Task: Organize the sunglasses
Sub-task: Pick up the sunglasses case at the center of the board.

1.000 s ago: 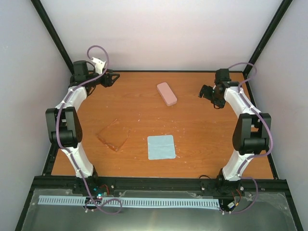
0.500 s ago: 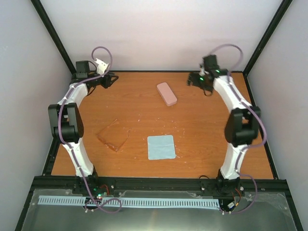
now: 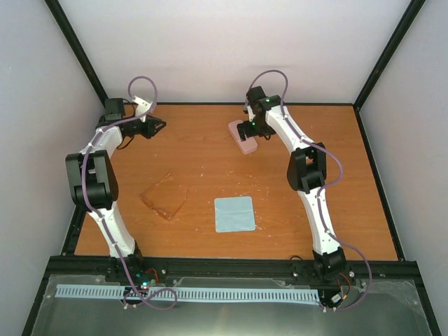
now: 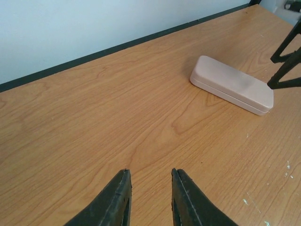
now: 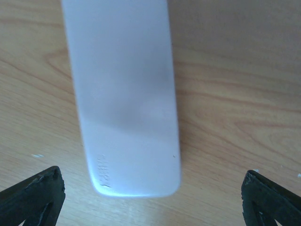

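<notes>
The sunglasses (image 3: 165, 199), see-through amber-brown, lie on the table's left half, with no gripper near them. A shut pink case (image 3: 244, 142) rests at the back centre. My right gripper (image 3: 248, 129) hovers right over the case's near end, open wide. In the right wrist view the case (image 5: 124, 94) lies between its fingertips (image 5: 40, 195), untouched. My left gripper (image 3: 159, 126) is at the back left, pointing toward the case (image 4: 233, 84). Its jaws (image 4: 150, 172) stand partly apart over bare wood with nothing between them.
A flat light blue cloth (image 3: 234, 213) lies near the front centre. Black frame posts and white walls bound the table (image 3: 292, 218) at the back and sides. The right gripper's fingers (image 4: 284, 61) show at the right edge of the left wrist view.
The right arm has swung left from the back right corner to above the pink case. The left gripper's jaws have narrowed and it has shifted slightly at the back left.
</notes>
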`<state>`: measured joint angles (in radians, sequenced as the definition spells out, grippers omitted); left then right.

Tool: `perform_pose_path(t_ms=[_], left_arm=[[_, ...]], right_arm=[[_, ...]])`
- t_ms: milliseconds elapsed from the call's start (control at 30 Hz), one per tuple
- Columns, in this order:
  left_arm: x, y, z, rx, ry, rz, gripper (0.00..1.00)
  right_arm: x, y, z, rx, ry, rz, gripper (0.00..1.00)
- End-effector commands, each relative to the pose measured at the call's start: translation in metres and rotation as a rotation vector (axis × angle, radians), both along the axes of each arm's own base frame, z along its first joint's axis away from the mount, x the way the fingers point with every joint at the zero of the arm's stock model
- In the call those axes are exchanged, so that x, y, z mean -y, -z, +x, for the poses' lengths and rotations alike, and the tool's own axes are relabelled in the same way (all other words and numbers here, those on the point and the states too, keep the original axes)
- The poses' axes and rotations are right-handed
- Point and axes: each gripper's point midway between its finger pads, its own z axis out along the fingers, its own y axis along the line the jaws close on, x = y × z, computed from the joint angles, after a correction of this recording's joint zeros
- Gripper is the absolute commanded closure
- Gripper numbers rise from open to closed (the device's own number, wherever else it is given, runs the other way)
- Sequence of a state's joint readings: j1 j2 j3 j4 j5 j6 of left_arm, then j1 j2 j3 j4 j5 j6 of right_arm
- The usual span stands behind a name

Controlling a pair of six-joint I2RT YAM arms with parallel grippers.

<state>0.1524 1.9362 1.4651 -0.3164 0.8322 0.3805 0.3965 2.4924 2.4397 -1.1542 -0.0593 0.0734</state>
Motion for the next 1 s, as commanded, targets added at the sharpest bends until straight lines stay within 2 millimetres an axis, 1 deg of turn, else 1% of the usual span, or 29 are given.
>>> perform_pose_path(t_ms=[0, 67, 200, 333, 500, 633, 833, 967], left_arm=[[-0.005, -0.005, -0.002, 0.007, 0.003, -0.001, 0.73], [-0.007, -0.005, -0.001, 0.007, -0.002, 0.001, 0.73], [-0.009, -0.003, -0.002, -0.003, -0.011, 0.006, 0.73], [-0.010, 0.002, -0.006, -0.019, -0.018, 0.010, 0.72], [-0.011, 0.007, -0.008, -0.040, -0.027, 0.006, 0.71], [-0.012, 0.002, -0.007, -0.038, -0.035, -0.001, 0.71], [-0.013, 0.001, -0.003, -0.037, -0.039, 0.005, 0.70], [-0.014, 0.003, -0.002, -0.039, -0.040, 0.008, 0.70]], right_arm=[[0.010, 0.002, -0.009, -0.020, -0.049, -0.047, 0.00], [0.007, 0.006, -0.006, -0.017, -0.063, -0.039, 0.00], [-0.007, 0.007, -0.004, -0.017, -0.105, 0.025, 0.00], [-0.016, 0.014, -0.006, -0.033, -0.130, 0.063, 0.00], [-0.010, 0.030, -0.005, -0.051, -0.113, 0.020, 0.00], [-0.008, 0.041, -0.003, -0.057, -0.102, 0.004, 0.00], [-0.009, 0.049, 0.002, -0.049, -0.092, -0.001, 0.00], [-0.008, 0.050, 0.006, -0.035, -0.084, -0.009, 0.00]])
